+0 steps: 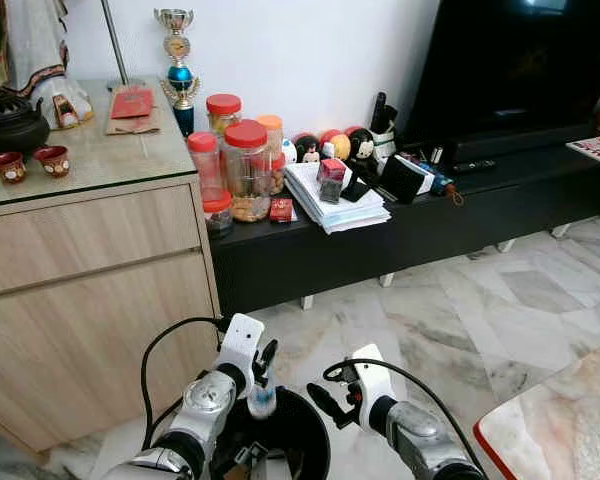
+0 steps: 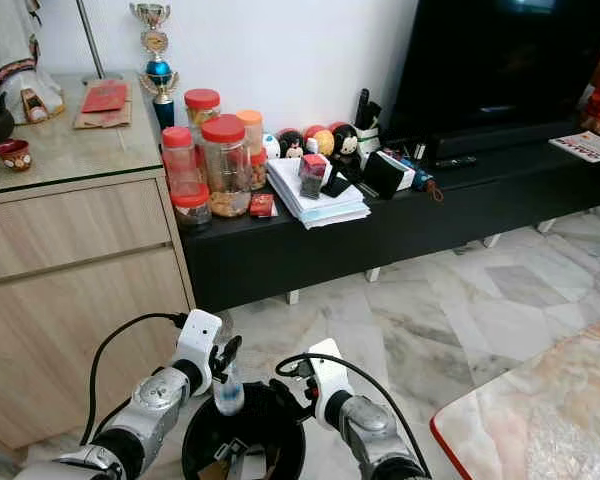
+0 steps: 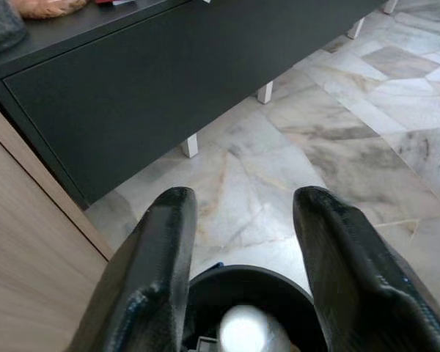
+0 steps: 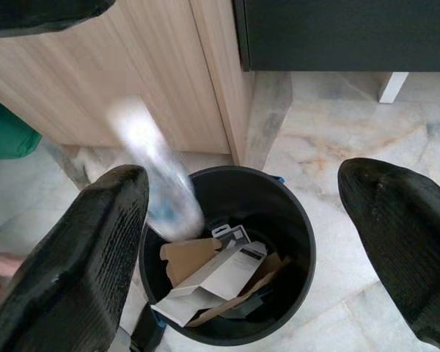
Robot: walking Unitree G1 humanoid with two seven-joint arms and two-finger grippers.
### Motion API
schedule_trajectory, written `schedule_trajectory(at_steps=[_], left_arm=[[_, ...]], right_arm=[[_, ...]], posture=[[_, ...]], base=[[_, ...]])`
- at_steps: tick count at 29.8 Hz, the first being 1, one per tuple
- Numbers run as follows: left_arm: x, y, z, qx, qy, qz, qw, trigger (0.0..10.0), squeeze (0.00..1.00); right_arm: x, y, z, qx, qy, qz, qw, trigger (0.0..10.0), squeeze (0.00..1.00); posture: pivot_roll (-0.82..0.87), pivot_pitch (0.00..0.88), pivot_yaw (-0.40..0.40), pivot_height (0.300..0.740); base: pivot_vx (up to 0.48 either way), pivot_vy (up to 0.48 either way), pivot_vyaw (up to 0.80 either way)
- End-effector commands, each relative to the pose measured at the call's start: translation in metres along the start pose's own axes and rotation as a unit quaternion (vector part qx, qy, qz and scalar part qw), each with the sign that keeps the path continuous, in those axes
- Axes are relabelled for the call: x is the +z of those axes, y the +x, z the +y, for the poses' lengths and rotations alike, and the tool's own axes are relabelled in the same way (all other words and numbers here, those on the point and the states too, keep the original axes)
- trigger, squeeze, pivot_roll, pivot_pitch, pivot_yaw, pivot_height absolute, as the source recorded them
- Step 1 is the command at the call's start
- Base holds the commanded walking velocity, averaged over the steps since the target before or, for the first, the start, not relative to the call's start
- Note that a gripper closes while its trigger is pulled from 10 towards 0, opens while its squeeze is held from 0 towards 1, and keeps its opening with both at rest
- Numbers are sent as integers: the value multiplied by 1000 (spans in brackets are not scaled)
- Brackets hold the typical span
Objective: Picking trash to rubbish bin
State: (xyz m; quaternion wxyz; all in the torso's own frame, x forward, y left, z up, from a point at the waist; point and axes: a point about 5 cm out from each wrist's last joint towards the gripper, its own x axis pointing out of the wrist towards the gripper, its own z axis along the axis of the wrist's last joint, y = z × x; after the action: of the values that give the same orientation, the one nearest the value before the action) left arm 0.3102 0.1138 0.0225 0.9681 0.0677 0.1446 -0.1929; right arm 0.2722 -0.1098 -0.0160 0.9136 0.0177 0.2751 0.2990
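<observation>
The wooden cabinet (image 1: 90,290) fills the left side, with a dark teapot (image 1: 8,122) and small red cups (image 1: 52,160) on its top and a trophy (image 1: 179,70) beside it. At 12 o'clock the black TV bench (image 1: 400,225) carries red-lidded jars (image 1: 246,170), a paper stack (image 1: 332,205) and small toys; no label or writing there is legible.

At 6 o'clock stands the black bin (image 4: 227,260), holding cardboard scraps and a white box (image 4: 220,279). The left gripper (image 1: 264,362) hovers above the bin's 11 o'clock rim, jaws parted. A clear plastic bottle (image 1: 262,398), blurred, is just under them, upright, its lower end inside the bin's mouth; I cannot tell whether the jaws touch it. The right gripper (image 1: 322,400) hangs at the bin's 2 o'clock side, jaws wide, holding nothing. Marble floor (image 1: 460,320) lies around.
</observation>
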Motion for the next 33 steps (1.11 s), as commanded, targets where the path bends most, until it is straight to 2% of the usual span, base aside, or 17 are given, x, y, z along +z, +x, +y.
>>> schedule_trajectory(at_steps=[1, 6, 7, 8, 9, 12, 14, 16, 19, 22, 23, 24, 26, 27, 28, 31, 33], left_arm=[[4, 2, -1, -8, 8, -7, 1000, 10000, 1000], [2, 1, 0, -8, 12, -3, 1000, 10000, 1000], [1, 0, 1, -3, 16, 0, 1000, 10000, 725], [1, 0, 1, -3, 16, 0, 1000, 10000, 725], [-2, -1, 2, 4, 17, 5, 1000, 10000, 0], [-12, -6, 4, 16, 11, 22, 1000, 10000, 0], [-31, -17, 10, 39, 4, 53, 998, 10000, 0], [-35, -20, 11, 45, -2, 60, 997, 10000, 0], [-63, -39, 20, 88, -31, 106, 990, 10000, 0], [-82, -55, 24, 117, -40, 137, 983, 10000, 0], [-97, -68, 26, 141, -55, 166, 975, 10000, 0], [-97, -68, 26, 141, -55, 166, 975, 10000, 0], [-123, -91, 26, 182, -85, 217, 955, 10000, 0], [-123, -91, 26, 182, -85, 217, 955, 10000, 0], [-133, -101, 25, 197, -100, 239, 946, 10000, 0], [-142, -111, 22, 203, -103, 259, 939, 10000, 0], [-153, -122, 19, 203, -100, 284, 932, 10000, 0]], right_arm=[[5, -1, -2, -1, -10, -11, 1000, 10000, 0], [5, -1, -3, -2, -9, -11, 1000, 10000, 0], [4, -1, -2, -3, -8, -10, 1000, 10000, 0], [4, -1, -2, -3, -8, -10, 1000, 10000, 0], [2, -1, -1, -4, -8, -8, 1000, 10000, 0], [-4, -2, -1, -12, -11, 4, 1000, 10000, 0], [-16, -6, -3, -37, -20, 30, 999, 10000, 0], [-20, -7, -5, -47, -23, 38, 998, 10000, 0], [-41, -17, -11, -91, -19, 81, 992, 10000, 0], [-56, -25, -14, -119, -16, 108, 987, 10000, 0], [-68, -32, -15, -140, -12, 130, 982, 10000, 0], [-68, -32, -15, -140, -12, 130, 982, 10000, 0], [-85, -42, -15, -158, 1, 155, 975, 10000, 0], [-85, -42, -15, -158, 1, 155, 975, 10000, 0], [-93, -47, -15, -166, 10, 166, 972, 10000, 0], [-102, -52, -15, -177, 14, 182, 967, 10000, 0], [-113, -59, -14, -187, 23, 201, 961, 10000, 0]], posture=[[-78, 21, -73, 740], [-77, 21, -74, 740], [-77, 21, -74, 740], [-77, 21, -74, 740], [-73, 19, -71, 740], [-70, 17, -72, 740], [-68, 17, -71, 740], [-62, 16, -70, 740], [-58, 16, -70, 740], [-52, 13, -69, 740], [-45, 12, -68, 740], [-45, 12, -68, 740], [-39, 10, -67, 740], [-39, 10, -67, 740], [-39, 10, -67, 740], [-39, 10, -67, 740], [-36, 2, -65, 740]], base=[[0, 0, 0], [0, 0, 0], [0, 0, 0], [0, 0, 0], [0, 0, 0], [0, 0, 0], [0, 0, 0], [0, 0, 0], [0, 0, 0], [0, 0, 0], [0, 0, 0], [0, 0, 0], [0, 0, 0], [0, 0, 0], [0, 0, 0], [0, 0, 0], [0, 0, 0]])
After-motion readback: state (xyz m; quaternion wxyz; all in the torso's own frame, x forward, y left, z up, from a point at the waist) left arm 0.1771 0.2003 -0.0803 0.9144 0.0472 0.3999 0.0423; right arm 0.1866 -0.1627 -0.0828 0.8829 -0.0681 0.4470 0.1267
